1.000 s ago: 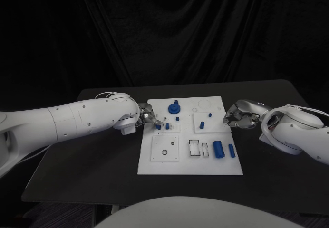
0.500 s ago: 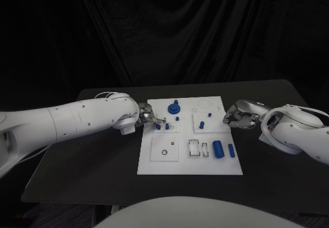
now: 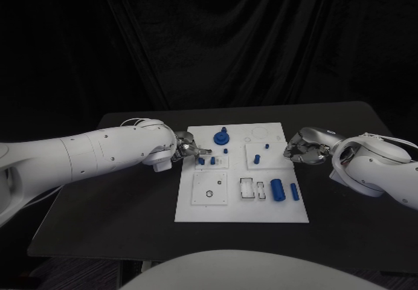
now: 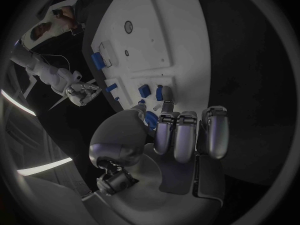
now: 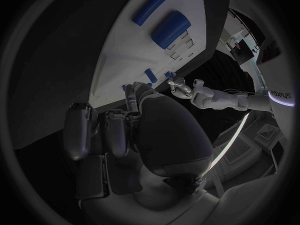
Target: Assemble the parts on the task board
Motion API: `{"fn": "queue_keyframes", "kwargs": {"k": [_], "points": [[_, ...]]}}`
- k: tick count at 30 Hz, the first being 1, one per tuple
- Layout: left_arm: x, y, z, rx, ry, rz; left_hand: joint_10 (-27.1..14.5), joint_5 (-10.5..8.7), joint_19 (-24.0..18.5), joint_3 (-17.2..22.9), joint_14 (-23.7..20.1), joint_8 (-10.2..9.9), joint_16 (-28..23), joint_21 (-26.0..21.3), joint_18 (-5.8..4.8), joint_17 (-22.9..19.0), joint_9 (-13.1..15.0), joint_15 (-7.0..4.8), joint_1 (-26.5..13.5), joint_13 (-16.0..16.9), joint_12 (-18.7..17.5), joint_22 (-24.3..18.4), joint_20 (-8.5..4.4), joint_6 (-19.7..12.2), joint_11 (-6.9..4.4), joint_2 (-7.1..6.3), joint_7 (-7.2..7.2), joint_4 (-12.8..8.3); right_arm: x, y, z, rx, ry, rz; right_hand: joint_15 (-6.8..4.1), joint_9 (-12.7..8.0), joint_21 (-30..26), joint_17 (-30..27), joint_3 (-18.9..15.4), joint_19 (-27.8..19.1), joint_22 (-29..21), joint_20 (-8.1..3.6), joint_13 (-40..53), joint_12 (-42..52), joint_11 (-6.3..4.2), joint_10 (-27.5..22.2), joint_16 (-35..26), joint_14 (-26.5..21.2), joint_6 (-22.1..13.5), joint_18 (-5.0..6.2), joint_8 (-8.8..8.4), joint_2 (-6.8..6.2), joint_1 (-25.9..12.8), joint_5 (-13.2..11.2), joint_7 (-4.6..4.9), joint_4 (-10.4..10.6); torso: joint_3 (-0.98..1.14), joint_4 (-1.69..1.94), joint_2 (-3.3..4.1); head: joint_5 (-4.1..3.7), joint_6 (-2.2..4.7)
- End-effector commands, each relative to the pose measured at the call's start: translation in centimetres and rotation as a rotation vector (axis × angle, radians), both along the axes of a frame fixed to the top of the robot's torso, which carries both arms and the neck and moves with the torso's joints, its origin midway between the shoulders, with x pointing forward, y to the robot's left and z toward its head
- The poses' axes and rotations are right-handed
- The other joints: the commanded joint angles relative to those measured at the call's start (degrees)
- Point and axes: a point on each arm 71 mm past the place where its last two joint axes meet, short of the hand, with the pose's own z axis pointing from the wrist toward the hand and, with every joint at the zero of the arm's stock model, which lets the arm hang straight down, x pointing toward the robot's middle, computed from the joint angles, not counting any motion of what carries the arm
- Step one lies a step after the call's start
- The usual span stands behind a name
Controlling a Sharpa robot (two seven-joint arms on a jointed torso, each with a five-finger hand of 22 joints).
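Fingers of both robot hands, left (image 3: 186,148) and right (image 3: 299,151), curl over hidden palms; grasp unclear.

I am working in what looks like a robotics lab or test studio: black drapes (image 3: 235,48) hang as a backdrop behind the table, and my black counter (image 3: 113,205) carries just a white task board (image 3: 218,208) with small blue parts (image 3: 277,189) set in its recesses, a bench-test fixture rather than anything from a home or a shop
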Motion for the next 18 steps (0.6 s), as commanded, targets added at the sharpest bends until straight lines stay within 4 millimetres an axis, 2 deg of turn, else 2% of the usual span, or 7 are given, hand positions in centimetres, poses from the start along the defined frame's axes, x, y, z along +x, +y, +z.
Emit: {"fn": "queue_keyframes", "kwargs": {"k": [1, 11, 18], "points": [[-0.37, -0.44, -0.42, -0.015, 0.007, -0.034, 5.72, 0.74, -0.41, -0.47, 5.95, 0.41, -0.24, 0.33, 0.56, 15.09, 0.42, 0.14, 0.07, 14.95, 0.29, 10.86, -0.05, -0.43, -0.03, 0.79, -0.07, 0.1, -0.02, -0.14, -0.17, -0.011, 0.01, -0.017, -0.4, 0.08, -0.27, 5.26, 0.31, 0.52, 10.67, -0.38, 7.25, -0.21, -0.46, 1.0, -0.33, 4.02, -0.29, 0.87, -0.27, 0.23, -0.4, 0.28, 0.1, -0.05, 0.0, 0.06, 0.02, -0.06, 0.01], [-0.31, -0.39, -0.37, -0.019, 0.0, -0.03, 5.83, 3.28, -0.46, -1.2, 5.95, 1.52, -0.24, 0.33, 0.66, 15.09, 2.37, 0.05, 1.07, 15.04, 0.39, 10.86, 0.16, -0.71, -0.15, 1.78, -0.24, 0.08, -0.03, -0.13, -0.18, -0.011, 0.011, -0.016, -0.4, 0.11, -0.29, 5.21, 0.37, 0.52, 10.67, -0.38, 7.23, -0.23, -0.46, 0.99, -0.37, 4.0, -0.29, 0.87, -0.28, 0.3, -0.4, 0.3, 0.1, -0.06, -0.01, -0.03, 0.04, 0.09, 0.01], [-0.33, -0.57, -0.3, -0.027, -0.01, -0.031, 5.89, 3.82, -0.16, -1.32, 5.95, 1.84, -0.24, 0.29, 0.64, 15.09, 2.9, 0.01, 1.37, 15.09, 0.44, 10.95, 0.2, -0.73, -0.2, 2.06, -0.31, 0.08, -0.04, -0.11, -0.17, -0.011, 0.011, -0.016, -0.4, 0.11, -0.29, 5.21, 0.37, 0.52, 10.67, -0.38, 7.23, -0.23, -0.46, 0.99, -0.37, 4.0, -0.29, 0.87, -0.28, 0.3, -0.4, 0.3, 0.1, -0.06, 0.03, 0.01, 0.02, 0.09, 0.01]]}}
